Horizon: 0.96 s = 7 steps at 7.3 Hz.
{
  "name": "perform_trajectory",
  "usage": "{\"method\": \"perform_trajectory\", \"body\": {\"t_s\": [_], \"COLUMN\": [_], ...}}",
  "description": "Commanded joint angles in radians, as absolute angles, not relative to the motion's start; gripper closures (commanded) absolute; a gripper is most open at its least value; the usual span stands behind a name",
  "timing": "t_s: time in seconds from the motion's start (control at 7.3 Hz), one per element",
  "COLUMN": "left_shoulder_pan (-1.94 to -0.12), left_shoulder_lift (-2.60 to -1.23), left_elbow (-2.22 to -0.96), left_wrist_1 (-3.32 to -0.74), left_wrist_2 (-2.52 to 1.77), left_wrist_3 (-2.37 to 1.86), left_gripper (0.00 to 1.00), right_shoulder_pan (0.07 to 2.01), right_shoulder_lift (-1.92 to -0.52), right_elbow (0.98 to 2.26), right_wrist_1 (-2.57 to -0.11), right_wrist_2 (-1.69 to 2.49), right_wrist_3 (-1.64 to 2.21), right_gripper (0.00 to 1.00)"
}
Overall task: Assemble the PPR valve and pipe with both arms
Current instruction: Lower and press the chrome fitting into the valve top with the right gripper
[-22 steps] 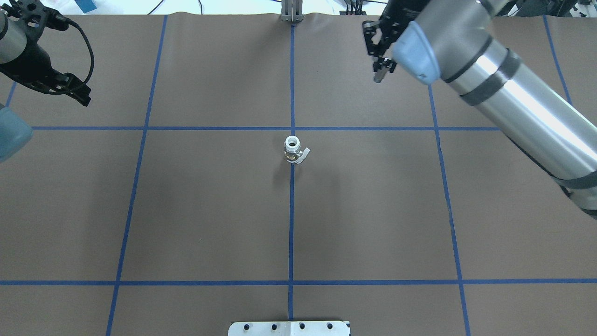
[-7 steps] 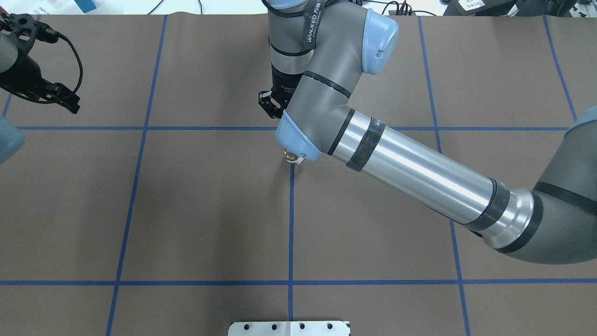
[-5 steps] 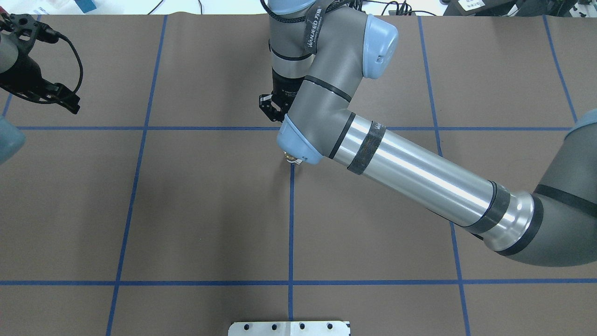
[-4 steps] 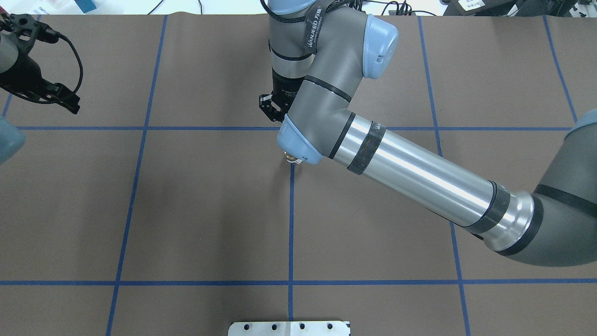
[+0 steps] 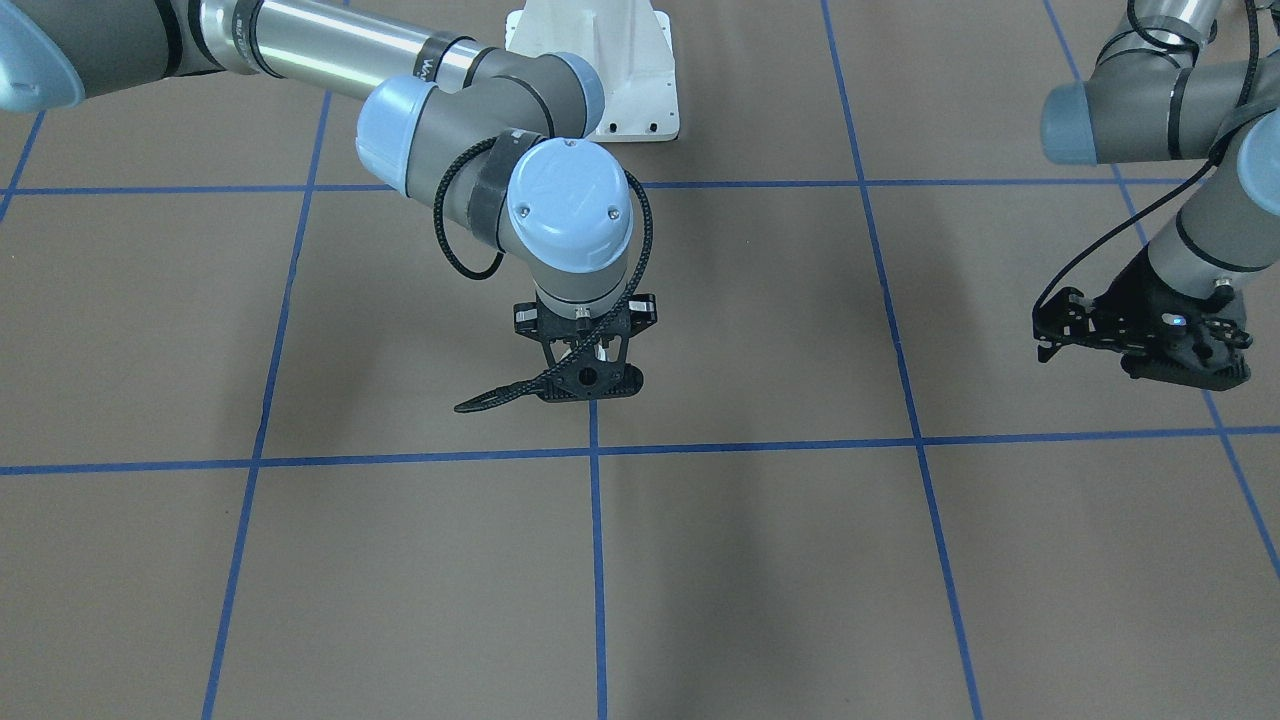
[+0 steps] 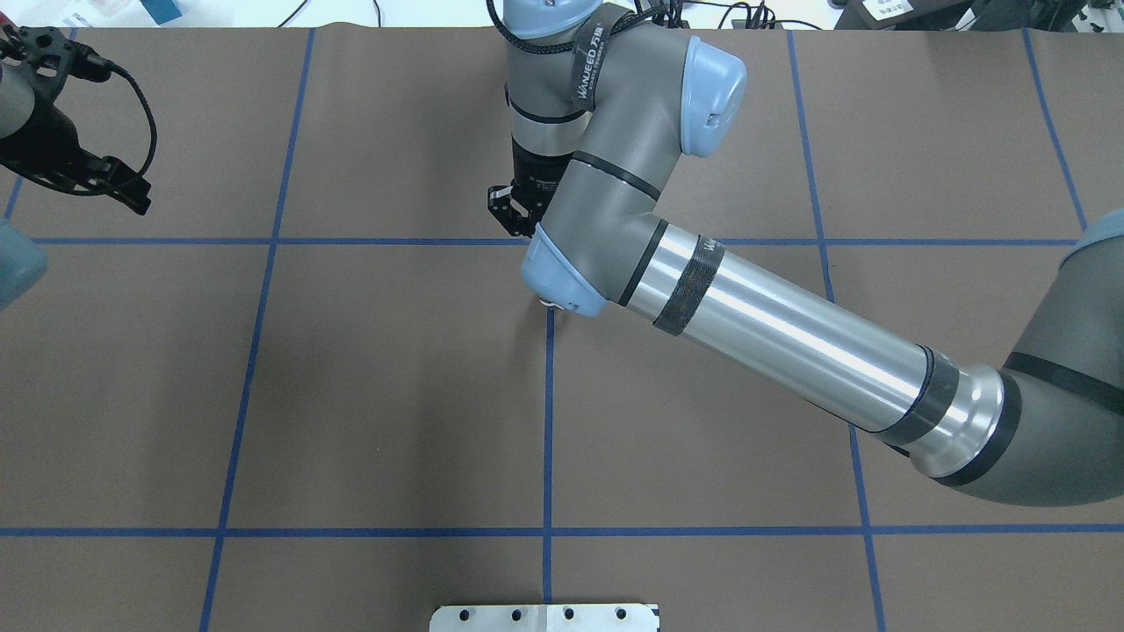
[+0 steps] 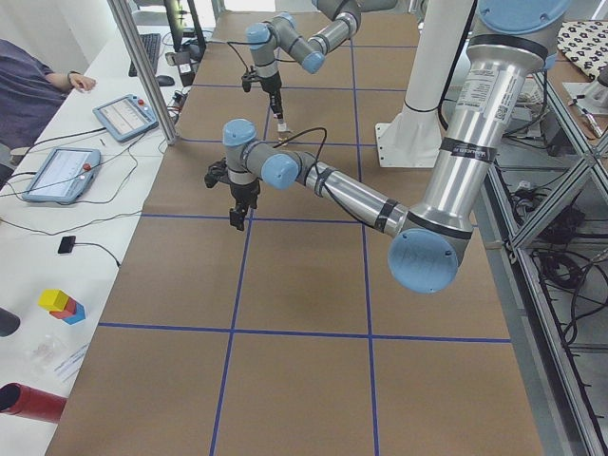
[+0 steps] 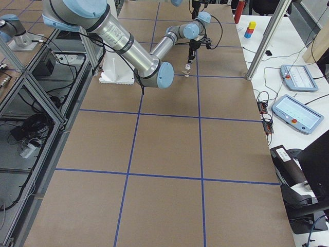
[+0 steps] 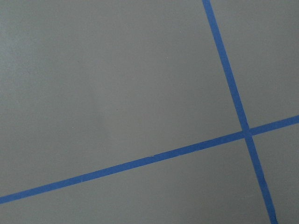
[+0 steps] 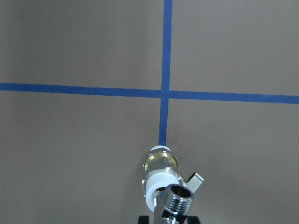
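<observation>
Tape in blue strips (image 6: 263, 351) is dividing the brown paper table cover (image 6: 395, 421) into squares. At the far left of the overhead view, the black open-frame left gripper (image 6: 130, 191) is hanging above the cover on the grey tubular left arm (image 7: 456, 142), well apart from the other parts. Whether its fingers are spread or together cannot be told, and its wrist camera is showing only cover and 2 crossing tape lines.

At the middle, the small stubby PPR valve (image 10: 161, 162), brass-coloured in the middle with white plastic ends, is standing upright on the centre tape line. It is near a crossing of 2 lines and on the robot's side of it, its small grey lever (image 10: 196, 181) jutting out sideways. The black open-frame right gripper (image 5: 588, 388) is pointing down over it, its fingers pinching the tiny shiny silver metal pipe (image 10: 176, 199) between them. In the right wrist view the pipe is overlapping the valve's upper white end, with its open round mouth showing; whether the 2 parts are touching cannot be told. From overhead, a pale blue joint cap (image 6: 562, 281) is covering nearly all of the valve.

To the right, the grey and silver right arm (image 6: 790, 342) is stretching in from the cover's right edge to the middle.
</observation>
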State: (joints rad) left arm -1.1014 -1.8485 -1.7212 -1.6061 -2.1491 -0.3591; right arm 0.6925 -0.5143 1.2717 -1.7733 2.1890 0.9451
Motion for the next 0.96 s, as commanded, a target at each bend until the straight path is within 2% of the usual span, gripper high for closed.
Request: {"method": "perform_trajectory", "body": {"t_s": [0.0, 0.82], "left_shoulder_pan": [-1.101, -1.101], "left_shoulder_lift": [-1.850, -1.848], "left_elbow": [-1.721, -1.724], "left_wrist_1": [-1.606, -1.606], "left_wrist_2": [-2.149, -2.149], "left_wrist_3": [-0.359, -0.362], "left_gripper": [0.00, 0.00], "right_shoulder_pan": [0.690, 0.686], "right_shoulder_lift": [-0.515, -0.532], "right_elbow": [1.270, 1.270], "right_wrist_1": [-1.772, -1.726], "right_wrist_2": [2.189, 2.187], "right_wrist_3": [0.945, 0.948], "right_gripper": [1.00, 1.00]}}
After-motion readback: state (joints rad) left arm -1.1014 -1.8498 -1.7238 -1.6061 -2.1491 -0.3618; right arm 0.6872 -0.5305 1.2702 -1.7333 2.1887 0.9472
